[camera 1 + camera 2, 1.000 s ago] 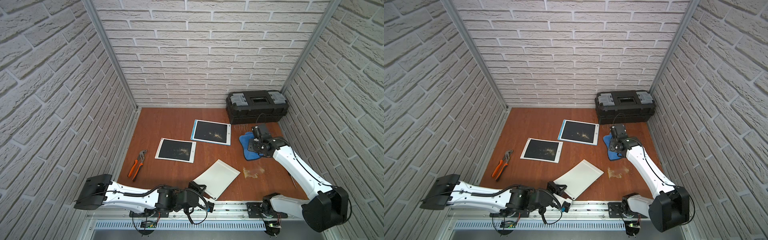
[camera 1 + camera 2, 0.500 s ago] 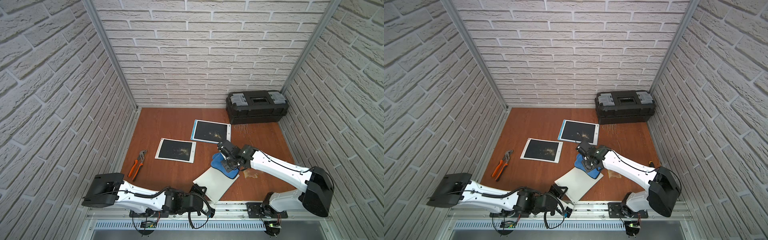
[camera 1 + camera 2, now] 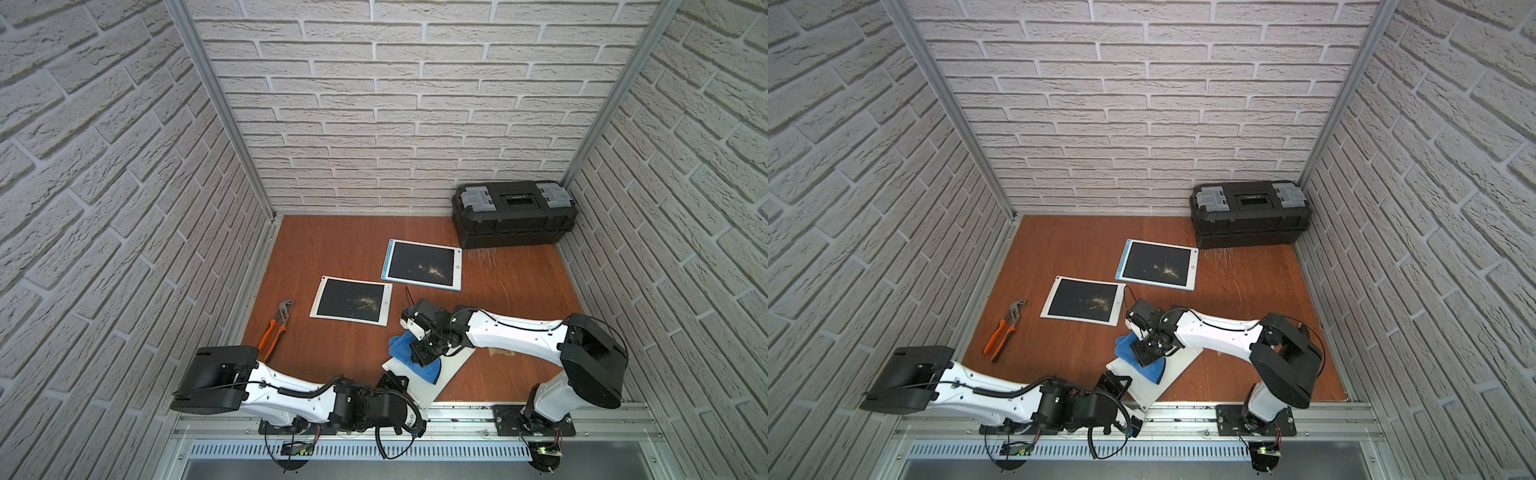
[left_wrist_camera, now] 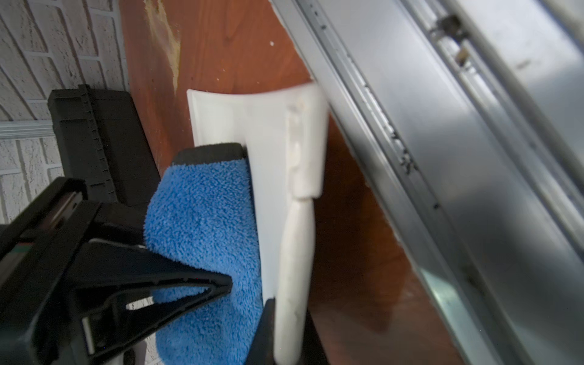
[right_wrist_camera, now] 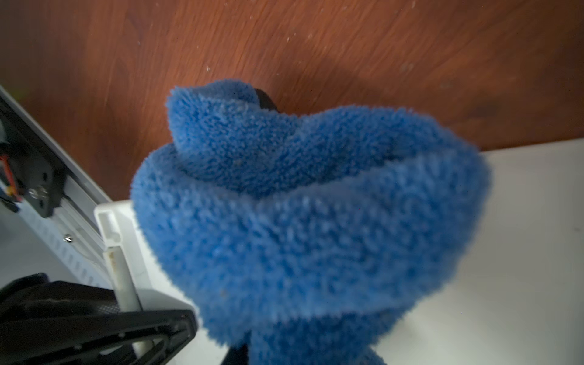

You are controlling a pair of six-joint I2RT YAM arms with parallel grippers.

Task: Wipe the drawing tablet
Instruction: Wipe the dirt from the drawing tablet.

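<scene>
Right wrist view is mostly filled by the blue cloth (image 5: 316,237), bunched up and resting on the white drawing tablet (image 5: 521,237). From a top view I can see the right gripper (image 3: 419,355) clamped on that cloth, tips pointing down at the tablet. The tablet is held tilted up off the tabletop (image 3: 332,249), well apart from the black toolbox (image 3: 513,216), at the edge farthest from it. My left gripper (image 4: 248,294) is closed on the tablet's rim, just beside its white stylus (image 4: 294,252), on the side away from the toolbox. Two dark-screened tablets (image 3: 351,300) (image 3: 422,265), both speckled with dust, lie between the toolbox and the white one. Orange pliers (image 3: 276,324) sit farther still from the toolbox.
</scene>
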